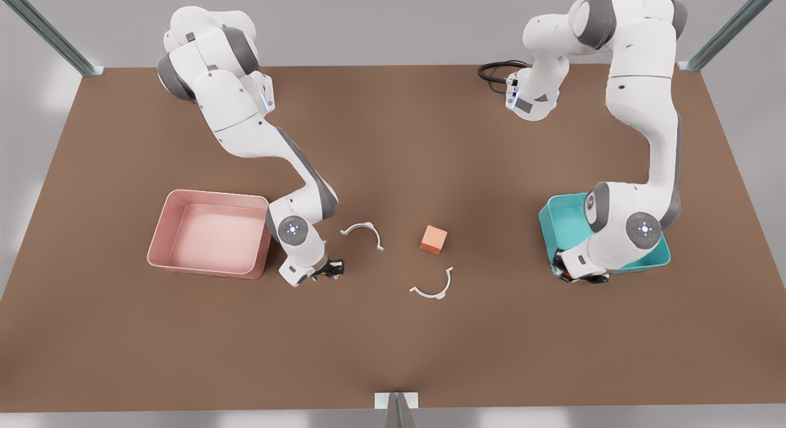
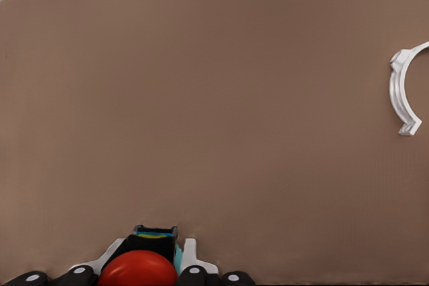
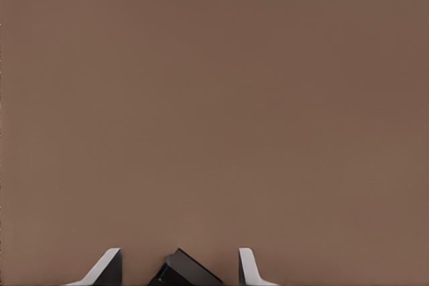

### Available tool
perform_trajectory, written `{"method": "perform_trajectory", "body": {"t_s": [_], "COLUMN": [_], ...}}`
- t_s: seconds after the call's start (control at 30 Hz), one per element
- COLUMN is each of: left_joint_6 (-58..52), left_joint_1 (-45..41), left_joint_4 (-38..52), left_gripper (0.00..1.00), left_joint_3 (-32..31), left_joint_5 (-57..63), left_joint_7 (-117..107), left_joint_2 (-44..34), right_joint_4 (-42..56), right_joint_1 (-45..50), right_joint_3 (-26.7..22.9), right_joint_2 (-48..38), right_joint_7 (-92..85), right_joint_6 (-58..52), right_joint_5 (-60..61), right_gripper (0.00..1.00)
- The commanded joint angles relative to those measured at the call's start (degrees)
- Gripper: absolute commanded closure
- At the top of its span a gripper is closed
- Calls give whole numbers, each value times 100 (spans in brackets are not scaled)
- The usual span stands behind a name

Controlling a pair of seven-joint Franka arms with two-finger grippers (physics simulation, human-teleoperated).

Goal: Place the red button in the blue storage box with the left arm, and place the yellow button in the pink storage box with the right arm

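Note:
The red button (image 2: 137,269) sits between the fingers of my left gripper (image 2: 153,246), which is shut on it. In the front view that left gripper (image 1: 576,274) hangs low at the near corner of the blue storage box (image 1: 562,222), on the front view's right, and a speck of red shows at its side. My right gripper (image 1: 324,272) is down at the table beside the pink storage box (image 1: 212,198). The right gripper (image 3: 178,254) is open, with a tilted black button body (image 3: 190,274) between its fingers and gaps on both sides. The yellow cap is hidden.
An orange cube (image 1: 433,239) rests mid-table. Two white curved clips lie near it, one (image 1: 363,233) close to the right gripper and one (image 1: 433,288) nearer the front edge. A clip (image 2: 404,92) also shows in the left wrist view. A black cable (image 1: 495,70) lies at the back.

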Motion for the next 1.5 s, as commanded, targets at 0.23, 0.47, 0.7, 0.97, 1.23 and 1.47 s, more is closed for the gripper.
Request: {"method": "perform_trajectory", "body": {"t_s": [0.23,0.47,0.7,0.97,1.23,1.47], "left_joint_6": [-999,-1165,-2018,-3424,-3618,-3582], "left_joint_1": [826,932,185,-228,-167,-149], "left_joint_4": [-990,-1289,179,1902,1445,1445], "left_gripper": [50,0,0,0,0,0], "left_joint_3": [61,52,26,26,61,61], "left_joint_5": [-38,-55,-301,-258,-11,-12], "left_joint_7": [3311,3232,815,-2912,-2850,-2842], "left_joint_2": [-349,-656,-946,-1324,-1957,-1860], "right_joint_4": [-17,-315,-263,-1097,-2978,-3383], "right_joint_1": [9,18,9,-730,-1960,-2435], "right_joint_3": [-8,-8,0,53,88,185], "right_joint_2": [-27,-115,-177,-1820,-3121,-3104], "right_joint_7": [163,215,189,-356,-1612,-2079], "right_joint_6": [121,-125,-108,-864,-477,-143], "right_joint_5": [5,-277,-277,-268,-277,-268], "right_gripper": [33,33,50,50,50,0]}}
